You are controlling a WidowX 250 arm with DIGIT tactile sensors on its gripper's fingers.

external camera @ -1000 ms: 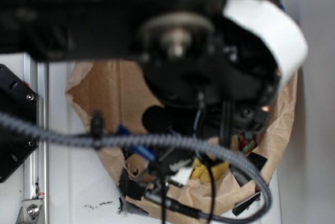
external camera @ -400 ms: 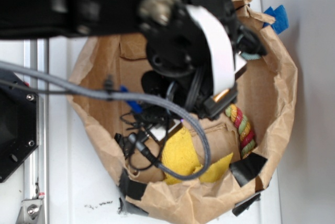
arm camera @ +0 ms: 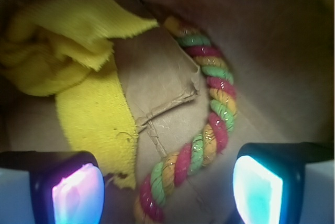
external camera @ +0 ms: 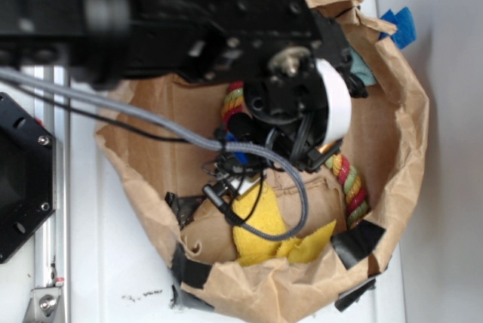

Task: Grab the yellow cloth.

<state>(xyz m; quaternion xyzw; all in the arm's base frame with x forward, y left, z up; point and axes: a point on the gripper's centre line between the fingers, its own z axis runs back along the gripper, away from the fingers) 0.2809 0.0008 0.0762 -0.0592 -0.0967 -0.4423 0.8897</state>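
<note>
In the wrist view the claw (arm camera: 167, 192) is standing open, its two glowing fingers (arm camera: 77, 192) sitting apart at about seven and five o'clock with nothing between them but brown paper, rope and the lower end of the yellow cloth. Just beyond the left finger, the yellow cloth (arm camera: 86, 96) is lying on the floor of the brown paper bag (arm camera: 282, 67), one strip running up toward eleven o'clock, where the rest is bunching into folds. At three o'clock of that strip, apart from it across a creased paper flap, the red-yellow-green rope (arm camera: 212, 124) is curving from six o'clock up toward twelve.

In the exterior view the black arm (external camera: 189, 29) is reaching over the bag (external camera: 392, 142) from ten o'clock, and a grey cable (external camera: 136, 112) is trailing across it. The cloth (external camera: 260, 221) is showing at six o'clock of the arm's head, with the rope (external camera: 351, 187) at four o'clock. The bag is resting on the white worktop (external camera: 106, 263). A teal cloth (external camera: 364, 74) is peeking out at two o'clock.
</note>
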